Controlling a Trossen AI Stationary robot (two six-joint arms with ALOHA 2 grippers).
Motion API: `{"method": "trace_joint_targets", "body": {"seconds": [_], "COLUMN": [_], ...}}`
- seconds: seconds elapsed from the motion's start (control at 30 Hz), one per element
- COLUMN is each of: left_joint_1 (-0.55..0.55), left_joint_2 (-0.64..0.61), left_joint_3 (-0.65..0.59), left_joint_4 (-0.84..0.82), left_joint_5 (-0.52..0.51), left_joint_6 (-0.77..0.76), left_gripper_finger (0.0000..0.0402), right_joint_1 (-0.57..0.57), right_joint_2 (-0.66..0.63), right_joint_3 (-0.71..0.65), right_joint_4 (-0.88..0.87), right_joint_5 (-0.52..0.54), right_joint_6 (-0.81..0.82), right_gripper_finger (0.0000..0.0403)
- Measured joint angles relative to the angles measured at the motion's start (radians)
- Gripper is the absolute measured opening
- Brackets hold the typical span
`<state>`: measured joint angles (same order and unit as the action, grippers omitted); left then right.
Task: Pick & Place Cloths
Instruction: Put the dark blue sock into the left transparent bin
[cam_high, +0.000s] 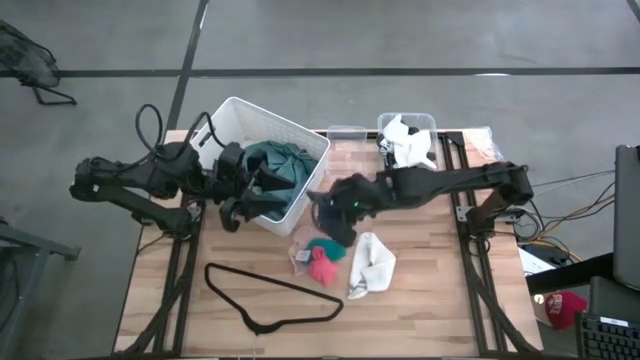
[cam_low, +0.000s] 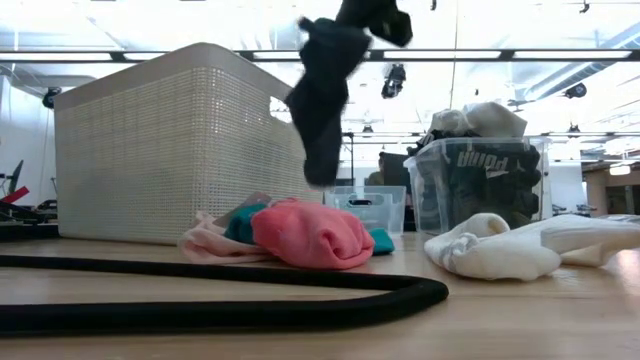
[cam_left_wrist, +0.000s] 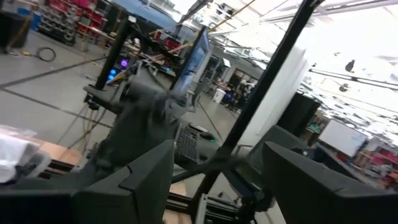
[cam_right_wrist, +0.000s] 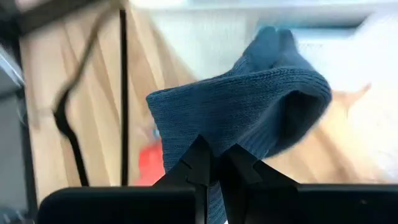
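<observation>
one dark sock (cam_right_wrist: 249, 106) dangles lengthwise from my right gripper (cam_right_wrist: 214, 165), clenched on it above the desk (cam_high: 430, 290), with the white basket (cam_high: 225, 135) off toward my idle, released left gripper (cam_high: 240, 200).

In the high view the basket (cam_high: 262, 135) sits at the upper centre-left of the tabletop (cam_high: 420, 300), with a large cloth (cam_high: 283, 163) inside it. The left pincer (cam_high: 262, 192) hangs at the basket's lower edge. To the basket's right, near the top edge, stands a bin (cam_high: 407, 135) with cloths in it. At centre the right pincer (cam_high: 335, 205) holds a sock (cam_high: 338, 222) above the tabletop. Below it lies a small heap of cloths (cam_high: 320, 262), a folded cloth (cam_high: 372, 265) just right of it. The hanger (cam_high: 270, 298) lies lower left.
</observation>
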<state>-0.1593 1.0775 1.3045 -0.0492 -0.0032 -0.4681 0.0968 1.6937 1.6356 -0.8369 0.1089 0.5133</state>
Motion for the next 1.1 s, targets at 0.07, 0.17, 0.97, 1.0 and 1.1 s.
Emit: {"method": "trace_joint_targets", "body": {"seconds": [0.07,0.17,0.97,1.0,1.1], "left_joint_1": [0.0,0.0,0.0,0.0,0.0], "left_joint_2": [0.0,0.0,0.007,0.009,0.013], "left_joint_3": [0.0,0.0,0.0,0.0,0.0], "left_joint_4": [-0.001,-0.003,0.004,0.003,0.003], "left_joint_5": [-0.015,-0.024,-0.015,-0.015,-0.016], "left_joint_6": [0.013,0.03,0.022,0.022,0.022], "left_gripper_finger": [0.025,0.025,0.025,0.025,0.025], "right_joint_1": [-0.01,-0.024,-0.175,-0.181,-0.197], "right_joint_2": [-0.023,-0.049,-0.058,-0.058,-0.057], "right_joint_3": [0.021,0.06,0.354,0.353,0.346], "right_joint_4": [0.031,0.086,0.055,0.055,0.027], "right_joint_5": [0.005,0.004,0.121,0.12,0.12], "right_joint_6": [0.002,0.004,-0.022,-0.018,0.001], "right_gripper_finger": [0.0014,0.0013,0.0013,0.0013,0.0013]}}
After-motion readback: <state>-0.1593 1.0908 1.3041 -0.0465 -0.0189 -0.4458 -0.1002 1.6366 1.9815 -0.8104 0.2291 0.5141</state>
